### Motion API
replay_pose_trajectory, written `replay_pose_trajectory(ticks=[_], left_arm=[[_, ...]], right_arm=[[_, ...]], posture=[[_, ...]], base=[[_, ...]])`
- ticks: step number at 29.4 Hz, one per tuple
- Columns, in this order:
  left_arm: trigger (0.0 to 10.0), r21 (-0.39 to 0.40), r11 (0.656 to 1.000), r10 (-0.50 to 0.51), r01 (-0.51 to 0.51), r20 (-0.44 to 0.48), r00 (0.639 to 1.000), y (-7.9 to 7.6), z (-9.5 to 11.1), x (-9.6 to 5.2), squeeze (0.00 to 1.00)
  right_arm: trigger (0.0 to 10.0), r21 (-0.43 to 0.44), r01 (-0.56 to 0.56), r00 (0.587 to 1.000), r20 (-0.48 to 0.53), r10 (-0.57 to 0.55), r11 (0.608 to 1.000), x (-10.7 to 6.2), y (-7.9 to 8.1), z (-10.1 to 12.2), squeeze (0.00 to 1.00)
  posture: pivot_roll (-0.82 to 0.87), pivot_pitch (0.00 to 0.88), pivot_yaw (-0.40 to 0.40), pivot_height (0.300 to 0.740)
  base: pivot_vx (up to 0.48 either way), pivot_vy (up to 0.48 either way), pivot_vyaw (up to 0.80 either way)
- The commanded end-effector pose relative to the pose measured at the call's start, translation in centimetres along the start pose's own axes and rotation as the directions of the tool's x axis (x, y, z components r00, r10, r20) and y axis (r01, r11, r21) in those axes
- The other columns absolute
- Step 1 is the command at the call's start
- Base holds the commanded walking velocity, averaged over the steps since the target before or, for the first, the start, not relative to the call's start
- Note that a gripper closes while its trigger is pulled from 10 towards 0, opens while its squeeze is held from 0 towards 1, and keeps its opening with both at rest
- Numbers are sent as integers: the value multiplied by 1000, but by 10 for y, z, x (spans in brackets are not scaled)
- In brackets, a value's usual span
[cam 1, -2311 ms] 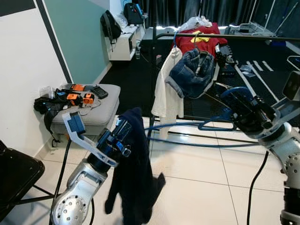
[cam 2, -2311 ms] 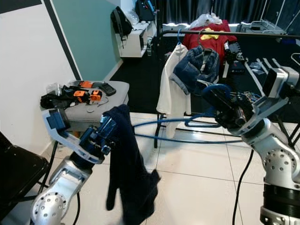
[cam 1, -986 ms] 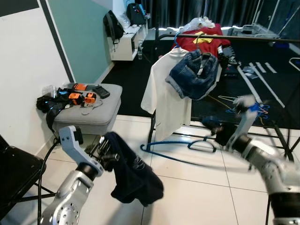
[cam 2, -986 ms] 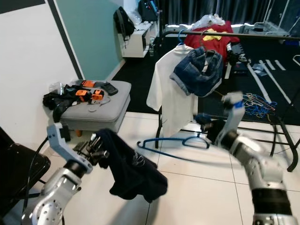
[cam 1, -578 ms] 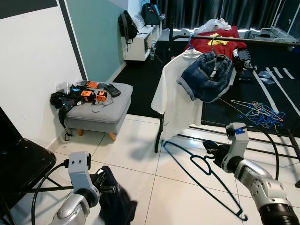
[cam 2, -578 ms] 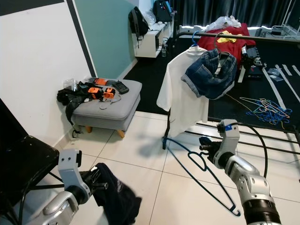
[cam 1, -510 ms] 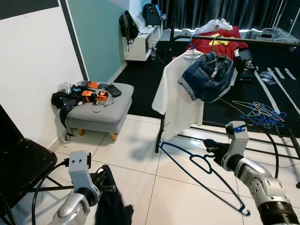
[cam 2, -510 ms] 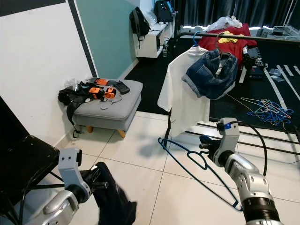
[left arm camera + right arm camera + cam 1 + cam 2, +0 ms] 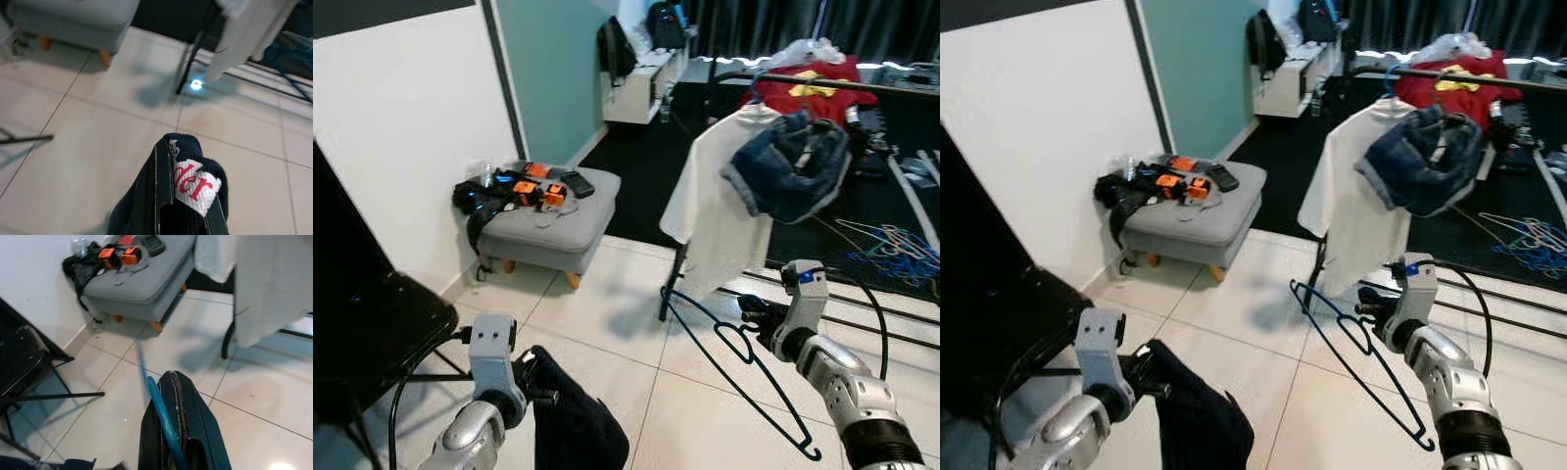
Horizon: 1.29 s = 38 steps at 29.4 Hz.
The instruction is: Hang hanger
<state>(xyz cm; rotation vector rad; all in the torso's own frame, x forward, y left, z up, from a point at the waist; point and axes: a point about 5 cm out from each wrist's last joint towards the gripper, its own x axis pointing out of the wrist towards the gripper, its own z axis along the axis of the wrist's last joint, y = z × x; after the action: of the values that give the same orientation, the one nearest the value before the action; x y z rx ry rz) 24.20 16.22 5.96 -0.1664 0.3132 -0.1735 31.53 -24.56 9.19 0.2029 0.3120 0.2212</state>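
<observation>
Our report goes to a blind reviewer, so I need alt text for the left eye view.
The right gripper holds a blue hanger above the tiled floor, and the left gripper holds a dark garment. Behind stands a clothes rack with a white shirt and denim, and a grey ottoman.

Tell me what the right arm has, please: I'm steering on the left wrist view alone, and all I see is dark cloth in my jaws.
Observer: The right gripper is shut on a blue hanger, which slants down toward the floor tiles.
Operator: Is the hanger inside the cloth yet?
Observer: No. The dark garment hangs from the left gripper, well apart from the hanger.
Operator: Where is the rail?
Observer: The clothes rail stands ahead and to the right, beyond the right gripper, with a denim garment draped on it.
</observation>
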Motion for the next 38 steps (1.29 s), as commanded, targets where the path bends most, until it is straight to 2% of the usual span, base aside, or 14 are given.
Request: replay_pose_trajectory(ticks=[1,5,7,8,10,18,25,29,38], left_arm=[[10000,27,1000,14,-14,8,1000,6,-3,-2,0],[10000,11,1000,29,-29,-16,999,10,-13,-4,0],[10000,-42,996,73,-75,-52,996,20,-29,-10,0],[10000,-42,996,73,-75,-52,996,20,-29,-10,0],[10000,-80,990,111,-117,-81,991,27,-44,-17,0],[10000,-118,981,142,-156,-117,983,31,-62,-27,0],[10000,-125,978,150,-165,-119,981,32,-64,-28,0],[10000,-119,972,190,-200,-92,977,38,-62,-24,0],[10000,-106,974,194,-202,-77,978,41,-59,-22,0]], right_arm=[[10000,6,2,1000,-10,-2,1000,-2,-2,-8,0],[10000,8,-2,1000,-17,2,1000,-3,-3,-11,0],[10000,-12,-6,998,-62,6,1000,-5,-5,-24,0],[10000,-12,-6,998,-62,6,1000,-5,-5,-24,0],[10000,-24,-7,992,-127,4,1000,-9,-7,-44,0],[10000,-28,3,976,-218,-9,1000,-17,-11,-74,0],[10000,-29,1,976,-218,-7,1000,-16,-11,-74,0],[10000,-52,-20,978,-208,8,998,-12,-10,-71,0],[10000,-83,-59,978,-205,41,995,-9,-6,-70,0]], posture=[[-108,0,-6,740],[-108,0,-4,740],[-104,0,-2,740],[-104,0,-2,740],[-98,0,-4,740],[-85,0,-6,740],[-79,0,-7,740],[-77,0,-6,740],[-79,0,-1,740]], base=[[0,0,800],[0,0,800],[0,0,800],[0,0,800],[0,0,800],[0,-58,800],[0,-468,800],[0,0,800],[0,0,800]])
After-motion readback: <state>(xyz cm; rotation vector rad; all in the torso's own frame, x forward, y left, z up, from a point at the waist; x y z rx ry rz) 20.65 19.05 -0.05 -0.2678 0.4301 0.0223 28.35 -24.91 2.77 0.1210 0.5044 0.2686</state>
